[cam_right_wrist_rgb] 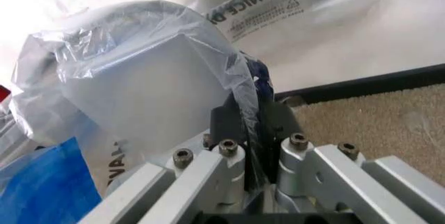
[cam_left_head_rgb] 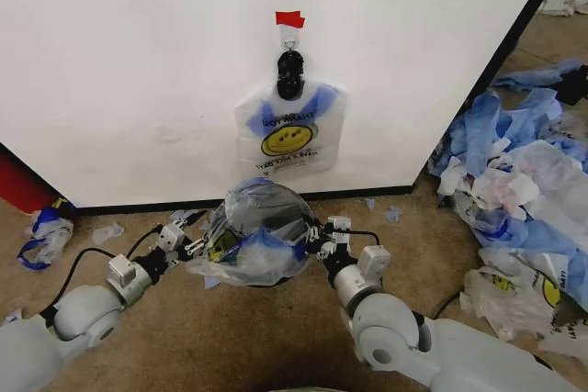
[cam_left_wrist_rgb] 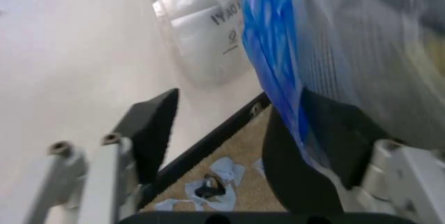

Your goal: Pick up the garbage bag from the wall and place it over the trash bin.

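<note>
Arms clad in pale grey rounded shells. Black cables seen looping along both forearms. Left tool [cam_left_head_rgb: 195, 243]: black finger pads [cam_left_wrist_rgb: 154, 130], silver brackets. Right tool [cam_left_head_rgb: 315, 236]: silver linkage bars, hex screws, white blocks at wrist.

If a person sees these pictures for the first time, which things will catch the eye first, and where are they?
First comes the garbage bag, stretched over the trash bin on the floor in the middle, with the left tool and the right tool at its two sides. Behind it, on the wall, another smiley-face bag hangs from a black clip under red tape. To the right lies a heap of blue and white plastic sheets.
</note>
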Controlling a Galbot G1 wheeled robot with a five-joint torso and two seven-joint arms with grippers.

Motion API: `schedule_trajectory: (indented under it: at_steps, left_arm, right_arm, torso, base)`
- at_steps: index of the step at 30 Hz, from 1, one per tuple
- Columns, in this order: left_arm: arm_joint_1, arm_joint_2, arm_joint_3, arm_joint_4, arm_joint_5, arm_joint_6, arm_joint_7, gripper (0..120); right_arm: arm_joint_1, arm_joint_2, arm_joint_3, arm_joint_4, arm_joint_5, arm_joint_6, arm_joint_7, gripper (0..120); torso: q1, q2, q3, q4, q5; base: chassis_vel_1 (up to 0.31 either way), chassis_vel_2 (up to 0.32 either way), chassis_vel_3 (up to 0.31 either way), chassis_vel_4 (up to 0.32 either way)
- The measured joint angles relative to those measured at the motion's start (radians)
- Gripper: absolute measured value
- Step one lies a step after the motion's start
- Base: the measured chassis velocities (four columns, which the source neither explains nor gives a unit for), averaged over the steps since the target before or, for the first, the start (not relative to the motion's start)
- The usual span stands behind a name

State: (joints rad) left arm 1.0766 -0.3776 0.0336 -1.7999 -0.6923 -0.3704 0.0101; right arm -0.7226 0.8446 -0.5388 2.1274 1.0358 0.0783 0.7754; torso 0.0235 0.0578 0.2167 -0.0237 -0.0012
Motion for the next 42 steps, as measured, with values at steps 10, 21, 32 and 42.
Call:
schedule_trajectory:
  at_steps: [10, 21, 32, 42]
  left_arm:
    - [0.008, 0.042, -0.027, -0.026, -0.015, -0.001, -0.006, 100]
    - [0.013, 0.062, -0.058, -0.032, -0.016, -0.003, -0.013, 99]
    - [-0.002, 0.071, -0.102, -0.088, -0.069, 0.020, -0.043, 98]
    - [0.019, 0.104, -0.074, -0.285, -0.158, 0.076, -0.066, 97]
  right_arm:
    - [-0.010, -0.006, 0.003, -0.011, -0.015, 0.002, -0.012, 0]
    - [-0.028, -0.008, 0.014, -0.018, -0.028, 0.007, -0.022, 0]
    - [-0.084, -0.009, 0.063, -0.046, -0.051, 0.022, -0.039, 0]
    - [-0.155, 0.008, 0.152, -0.058, -0.056, 0.027, -0.038, 0]
  torso:
    - [0.000, 0.000, 0.000, 0.0000, 0.0000]
    - [0.000, 0.000, 0.000, 0.0001, 0.0000]
    - [0.000, 0.000, 0.000, 0.0001, -0.0002]
    - [0.000, 0.000, 0.000, 0.0002, 0.0001]
  base:
    - [0.000, 0.000, 0.000, 0.000]
    - [0.000, 0.000, 0.000, 0.000]
    - [0.000, 0.000, 0.000, 0.000]
    - [0.000, 0.000, 0.000, 0.000]
